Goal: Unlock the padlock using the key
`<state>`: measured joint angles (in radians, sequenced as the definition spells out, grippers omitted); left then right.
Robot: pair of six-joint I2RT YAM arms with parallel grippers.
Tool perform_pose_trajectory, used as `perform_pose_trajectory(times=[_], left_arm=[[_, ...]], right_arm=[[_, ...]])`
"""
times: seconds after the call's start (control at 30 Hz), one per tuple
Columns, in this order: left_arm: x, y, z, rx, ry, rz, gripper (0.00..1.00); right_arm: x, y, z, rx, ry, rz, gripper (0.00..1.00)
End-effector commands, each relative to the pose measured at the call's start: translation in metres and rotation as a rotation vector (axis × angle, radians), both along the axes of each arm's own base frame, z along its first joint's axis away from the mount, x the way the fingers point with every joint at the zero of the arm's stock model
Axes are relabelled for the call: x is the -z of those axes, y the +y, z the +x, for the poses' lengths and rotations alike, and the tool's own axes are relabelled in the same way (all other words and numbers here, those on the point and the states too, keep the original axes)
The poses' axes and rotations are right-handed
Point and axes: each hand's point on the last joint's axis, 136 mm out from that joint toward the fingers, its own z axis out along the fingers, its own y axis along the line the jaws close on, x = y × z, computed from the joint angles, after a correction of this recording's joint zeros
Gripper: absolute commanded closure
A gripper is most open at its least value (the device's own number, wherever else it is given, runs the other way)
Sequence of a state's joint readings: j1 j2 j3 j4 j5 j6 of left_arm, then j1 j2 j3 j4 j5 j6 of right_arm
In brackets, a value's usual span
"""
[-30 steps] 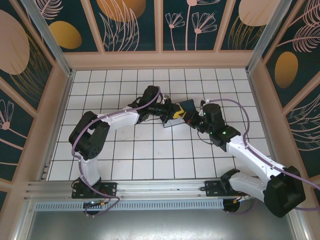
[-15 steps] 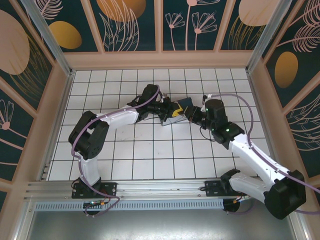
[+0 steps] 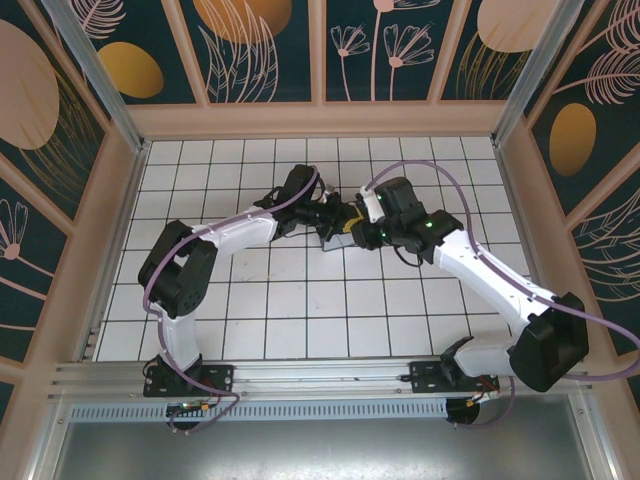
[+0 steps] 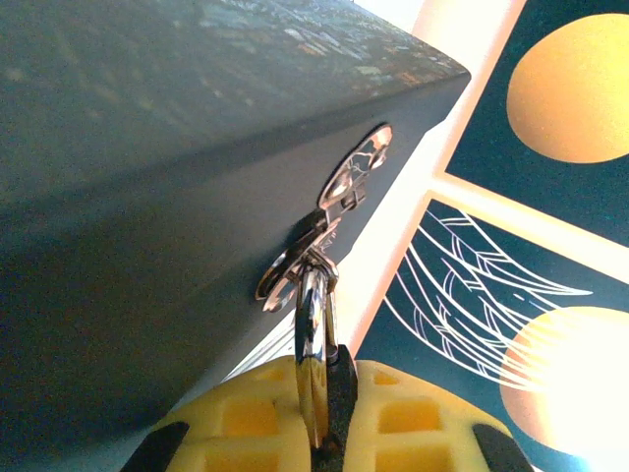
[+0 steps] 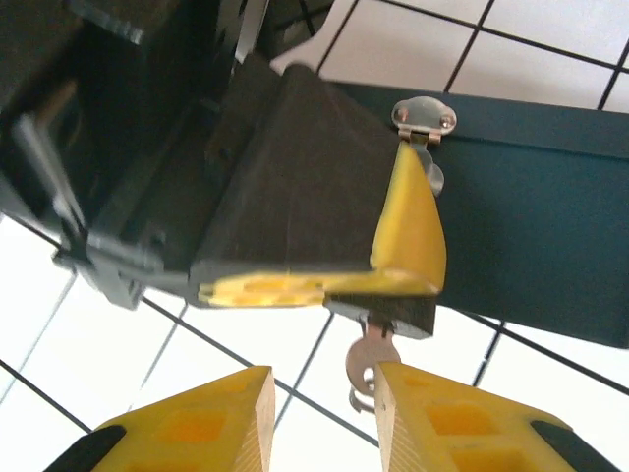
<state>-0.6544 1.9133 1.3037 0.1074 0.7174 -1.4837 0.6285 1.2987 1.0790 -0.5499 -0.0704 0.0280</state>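
Right wrist view: padlock (image 5: 398,313) is pinched in the left gripper (image 4: 322,383), a small dark body under that gripper's yellow finger, just ahead of the right gripper (image 5: 324,382). Key (image 5: 370,356) hangs out of the padlock's underside and looks seated in the keyway. Its bow and ring drop into the gap between the right gripper's fingers. It sits nearer one pad; contact or not, cannot tell.

Change over the last second: right gripper was clamped shut and is now parted. In the top view its arm has swung in from the side, close against the left one. Right gripper open, nothing held.

Reading: key placed but not turned. The parted jaws look ready to close on the bow for the twist.

Left wrist view: left gripper is closed. A bright metal loop, likely the shackle, runs from its fingers up through the ring of the hasp (image 4: 354,172). So the padlock hangs at the left gripper's fingertips, tight against the face of the box (image 5: 531,226).

Box rests on the tiled tabletop (image 5: 550,39), beyond both grippers.
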Motion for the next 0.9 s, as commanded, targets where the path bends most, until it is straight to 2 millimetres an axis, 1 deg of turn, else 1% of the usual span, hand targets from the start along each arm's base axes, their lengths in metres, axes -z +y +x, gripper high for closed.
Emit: perform_pose_trajectory(times=[0.0,0.07,0.2,0.27,0.47,0.53,0.63,0.77,0.87], left_arm=[[-0.024,-0.008,0.006,0.036,-0.05,-0.056,1.0],[-0.026,-0.009,0.006,0.038,-0.053,-0.058,1.0],[-0.028,-0.009,0.007,0.037,-0.052,-0.063,1.0],[-0.028,-0.009,0.006,0.036,-0.051,-0.065,1.0],[-0.029,-0.008,0.005,0.036,-0.053,-0.066,1.0],[-0.029,-0.007,0.005,0.036,-0.053,-0.065,1.0],[-0.031,-0.008,0.004,0.038,-0.058,-0.069,1.0],[-0.035,-0.008,0.003,0.05,-0.076,-0.074,1.0],[-0.038,-0.007,0.001,0.057,-0.083,-0.074,1.0]], right_arm=[[-0.002,-0.008,-0.001,-0.05,-0.058,-0.134,0.68],[0.002,-0.012,0.003,-0.034,-0.068,-0.179,0.68],[0.008,-0.009,0.006,-0.042,-0.08,-0.215,0.7],[0.011,-0.014,0.01,-0.017,-0.091,-0.249,0.71],[-0.002,-0.016,0.022,0.015,-0.157,-0.258,0.73],[-0.006,-0.012,0.023,0.013,-0.162,-0.244,0.74],[-0.007,-0.006,0.024,0.008,-0.158,-0.211,0.78],[-0.002,-0.002,0.028,0.017,-0.148,-0.206,0.84],[0.0,0.003,0.031,0.008,-0.145,-0.196,0.87]])
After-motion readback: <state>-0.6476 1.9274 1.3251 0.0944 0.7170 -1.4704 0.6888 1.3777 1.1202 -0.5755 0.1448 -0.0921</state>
